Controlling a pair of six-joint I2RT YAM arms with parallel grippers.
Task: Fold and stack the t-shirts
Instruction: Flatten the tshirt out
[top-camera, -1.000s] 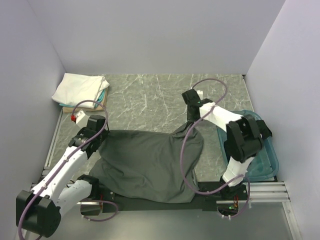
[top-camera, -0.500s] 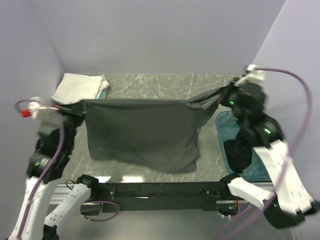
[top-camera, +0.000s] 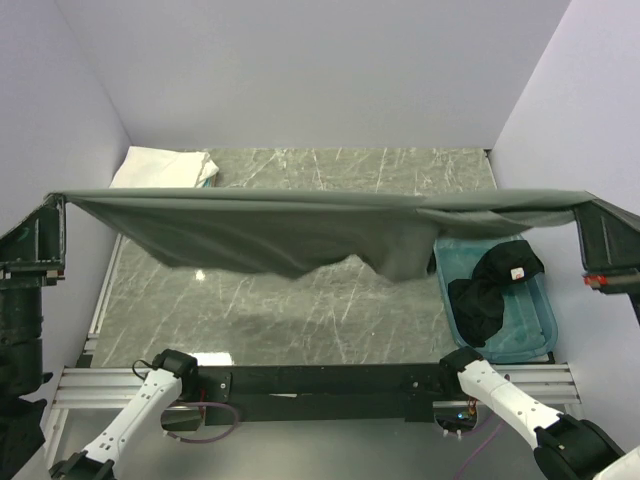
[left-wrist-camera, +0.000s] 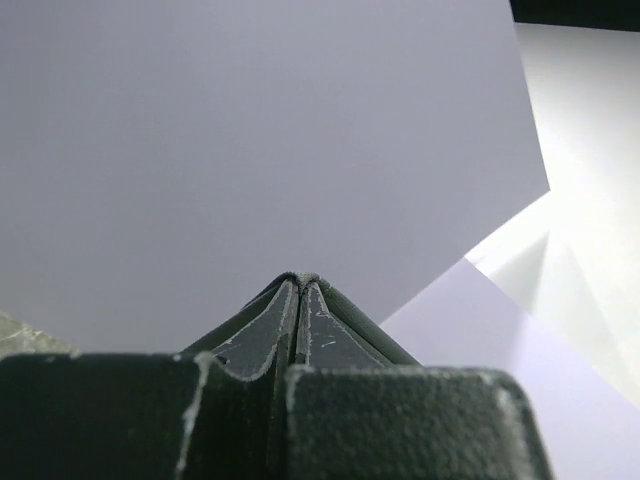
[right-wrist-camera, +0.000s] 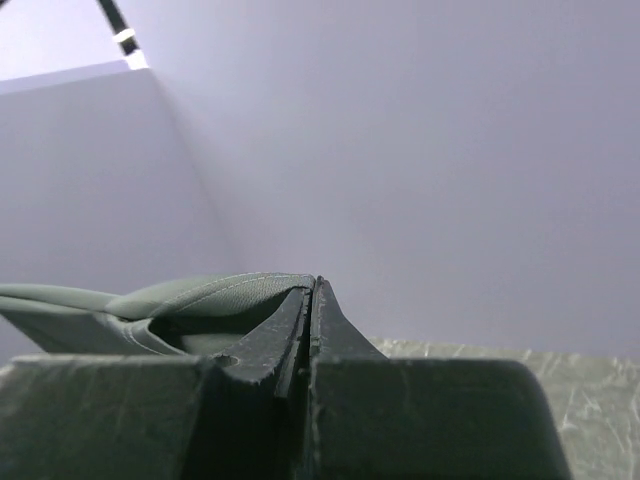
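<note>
The charcoal-grey t-shirt (top-camera: 290, 235) hangs stretched wide in the air, high above the table, its top edge running from left to right across the top view. My left gripper (top-camera: 58, 205) is shut on its left corner, and my right gripper (top-camera: 583, 208) is shut on its right corner. In the left wrist view the shut jaws pinch a fold of dark cloth (left-wrist-camera: 352, 312). In the right wrist view the hem (right-wrist-camera: 200, 295) leaves the shut jaws to the left. A folded white t-shirt (top-camera: 160, 167) lies on a teal one at the far left. A black t-shirt (top-camera: 490, 290) lies in the bin.
A teal plastic bin (top-camera: 540, 335) stands at the table's right side. The marble table top (top-camera: 300, 305) lies under the hanging shirt. Lilac walls close in on the left, back and right. A metal rail runs along the near edge.
Both arms have risen and spread apart, lifting the grey t-shirt off the table and pulling it taut in the air. The bin's black t-shirt has come into view.
</note>
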